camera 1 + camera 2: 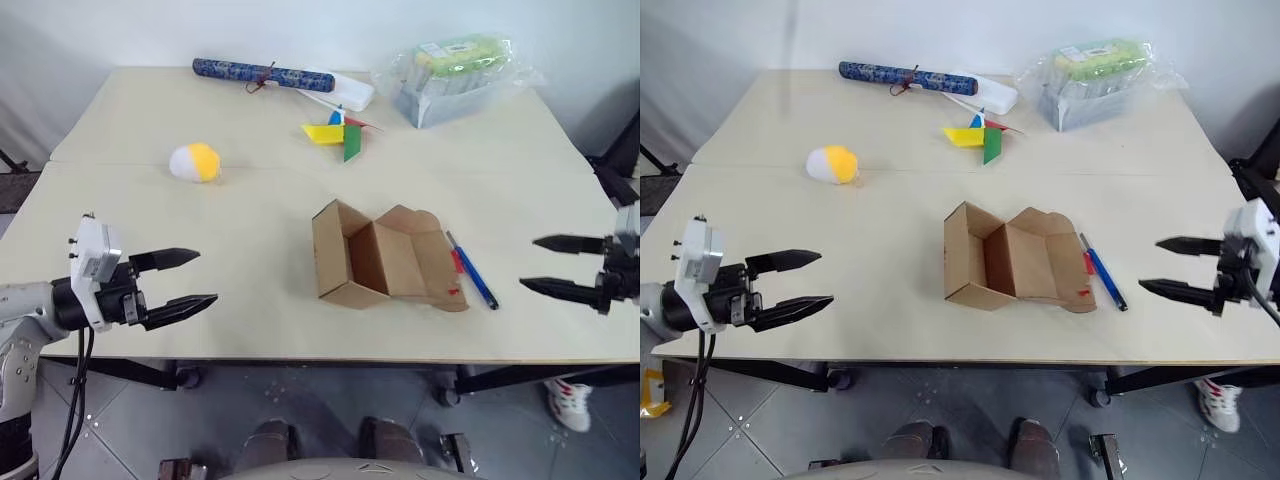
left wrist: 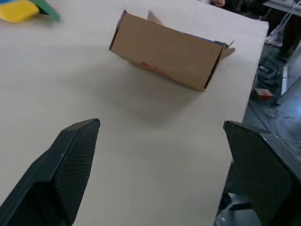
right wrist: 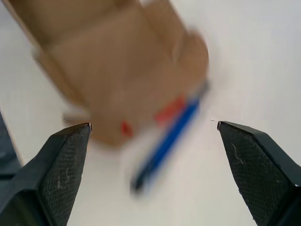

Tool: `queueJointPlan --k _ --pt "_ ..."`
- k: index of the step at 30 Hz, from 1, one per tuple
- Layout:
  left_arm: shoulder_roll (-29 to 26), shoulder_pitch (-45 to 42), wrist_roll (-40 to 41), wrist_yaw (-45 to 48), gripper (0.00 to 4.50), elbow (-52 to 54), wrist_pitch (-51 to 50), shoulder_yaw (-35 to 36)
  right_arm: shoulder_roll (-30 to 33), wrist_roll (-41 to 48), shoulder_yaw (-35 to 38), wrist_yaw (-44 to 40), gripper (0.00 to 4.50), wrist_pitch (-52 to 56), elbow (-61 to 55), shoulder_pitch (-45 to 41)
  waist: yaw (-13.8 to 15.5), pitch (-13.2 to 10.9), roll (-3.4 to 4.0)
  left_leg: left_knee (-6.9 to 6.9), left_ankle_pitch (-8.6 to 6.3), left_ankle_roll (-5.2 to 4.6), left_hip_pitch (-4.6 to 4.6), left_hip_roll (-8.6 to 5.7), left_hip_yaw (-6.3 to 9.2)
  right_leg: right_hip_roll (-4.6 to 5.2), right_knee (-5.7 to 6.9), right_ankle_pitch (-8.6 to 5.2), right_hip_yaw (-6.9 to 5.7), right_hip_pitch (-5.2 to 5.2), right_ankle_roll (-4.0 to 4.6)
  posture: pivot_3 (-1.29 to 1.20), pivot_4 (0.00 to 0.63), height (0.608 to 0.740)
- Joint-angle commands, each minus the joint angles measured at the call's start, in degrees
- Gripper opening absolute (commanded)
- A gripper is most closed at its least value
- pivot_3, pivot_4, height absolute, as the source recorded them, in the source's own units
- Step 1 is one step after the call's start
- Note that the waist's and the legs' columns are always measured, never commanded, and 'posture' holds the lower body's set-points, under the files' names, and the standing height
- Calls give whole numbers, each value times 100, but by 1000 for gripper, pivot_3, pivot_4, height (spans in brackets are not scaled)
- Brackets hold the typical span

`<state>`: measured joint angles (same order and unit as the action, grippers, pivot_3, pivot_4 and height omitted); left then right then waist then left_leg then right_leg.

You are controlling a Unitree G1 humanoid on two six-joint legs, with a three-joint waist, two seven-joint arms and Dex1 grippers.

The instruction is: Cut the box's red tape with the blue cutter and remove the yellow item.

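The brown box (image 1: 385, 262) lies in the middle of the table with its flaps folded open and its inside bare. A small patch of red tape (image 1: 455, 291) shows on its right flap. Just right of the box, flat on the table, is the blue cutter (image 1: 473, 270). The yellow item (image 1: 195, 162), a yellow-and-white ball, sits on the table at the far left, away from the box. My left gripper (image 1: 207, 278) hovers open near the front left edge, pointing toward the box (image 2: 164, 52). My right gripper (image 1: 528, 263) is open at the right, facing the cutter (image 3: 164, 146).
A dark-blue patterned roll (image 1: 262, 74), a paper pinwheel (image 1: 338, 133) and a clear plastic-wrapped tray (image 1: 455, 75) lie along the table's far side. The table's front edge (image 1: 330, 358) runs just below both grippers. A person's shoe (image 1: 570, 400) shows on the floor at the right.
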<state>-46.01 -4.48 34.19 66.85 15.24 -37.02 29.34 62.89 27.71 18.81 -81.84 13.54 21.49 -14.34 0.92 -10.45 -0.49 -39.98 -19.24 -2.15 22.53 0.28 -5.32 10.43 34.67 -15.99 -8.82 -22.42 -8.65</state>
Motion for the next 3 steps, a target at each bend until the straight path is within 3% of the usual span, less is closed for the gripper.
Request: queueJointPlan --k 1,3 --pt "-179 138 167 157 4478 -140 231 199 138 3 334 -59 4500 -185 28 102 -38 -1 2 2 0 0 -11 3 1 0 0 -1 5 3 2 0 150 740" --pt "-304 242 -6 53 4478 -171 273 106 74 -34 385 -92 4500 -310 100 330 -63 -1 2 3 0 0 -18 15 -1 0 -1 -2 19 3 4 0 150 740"
